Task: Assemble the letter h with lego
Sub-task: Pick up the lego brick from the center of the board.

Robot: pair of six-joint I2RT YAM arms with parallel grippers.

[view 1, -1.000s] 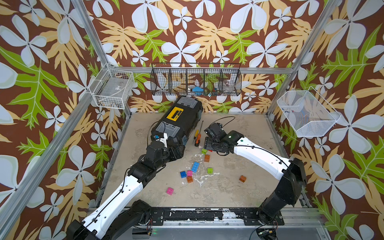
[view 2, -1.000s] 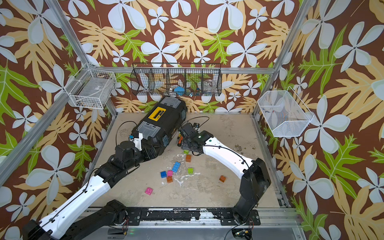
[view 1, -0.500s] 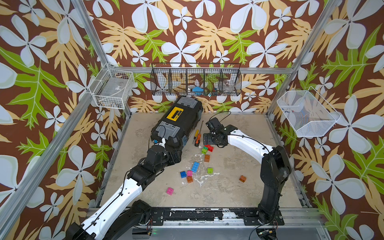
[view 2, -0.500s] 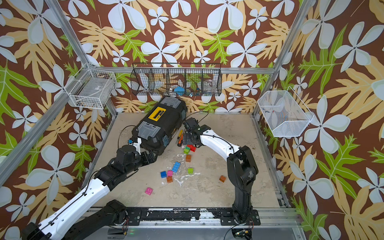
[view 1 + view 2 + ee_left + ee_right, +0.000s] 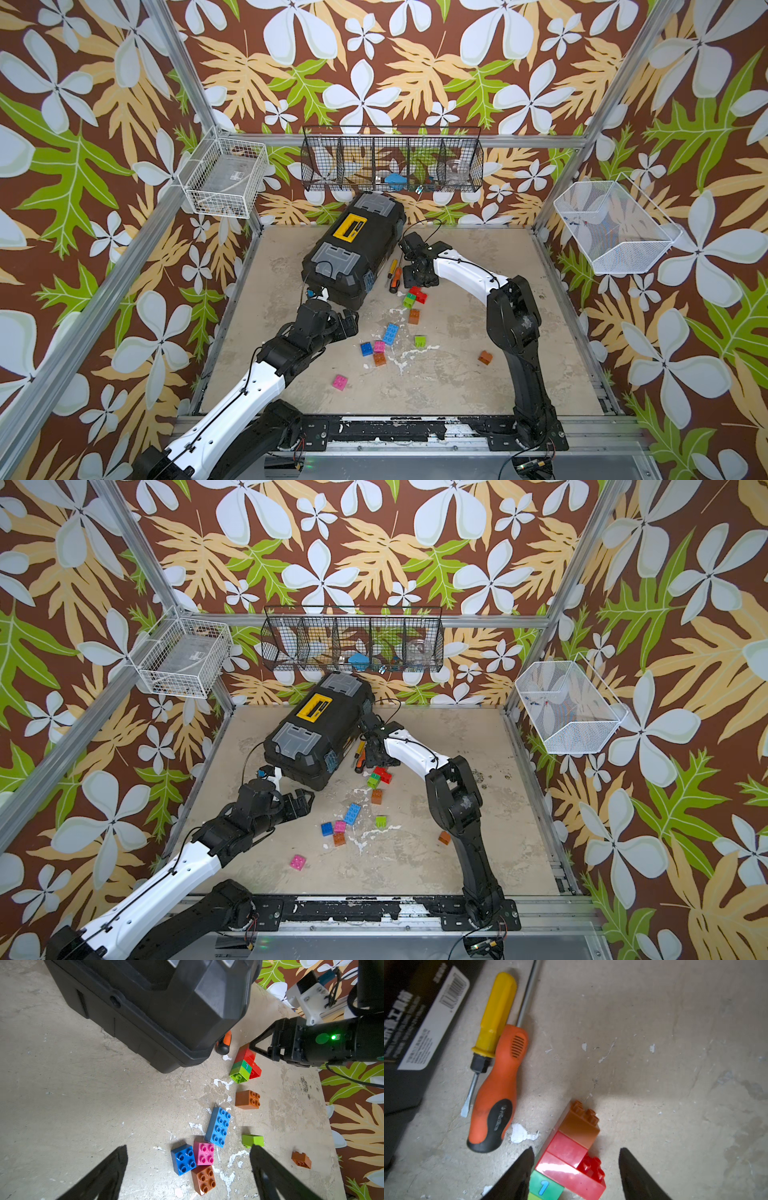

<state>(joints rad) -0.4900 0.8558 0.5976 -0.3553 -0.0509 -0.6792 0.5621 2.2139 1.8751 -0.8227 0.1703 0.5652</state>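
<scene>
A short joined lego stack [image 5: 566, 1165] of orange, red, green and lime bricks lies on its side by the screwdrivers, seen in both top views [image 5: 414, 296] [image 5: 380, 776]. My right gripper [image 5: 576, 1154] is open above it: neither finger touches it yet. My left gripper [image 5: 188, 1147] hangs open above a blue [image 5: 183, 1160], a pink [image 5: 203, 1152] and an orange brick [image 5: 204, 1180] lying together. A long blue brick [image 5: 390, 333] lies beside them. A whole letter h is out of view.
A black toolbox [image 5: 353, 249] sits at the back, with two screwdrivers [image 5: 498, 1084] against it. Loose bricks lie about: orange [image 5: 413, 316], lime [image 5: 419, 341], orange [image 5: 484, 357] and pink [image 5: 340, 382]. Wire baskets [image 5: 390, 160] hang on the walls.
The right arm's elbow swung up and back while its gripper stayed by the stack, where red bricks now show. Its jaws widened, then narrowed. The left gripper drew back a little from the toolbox.
</scene>
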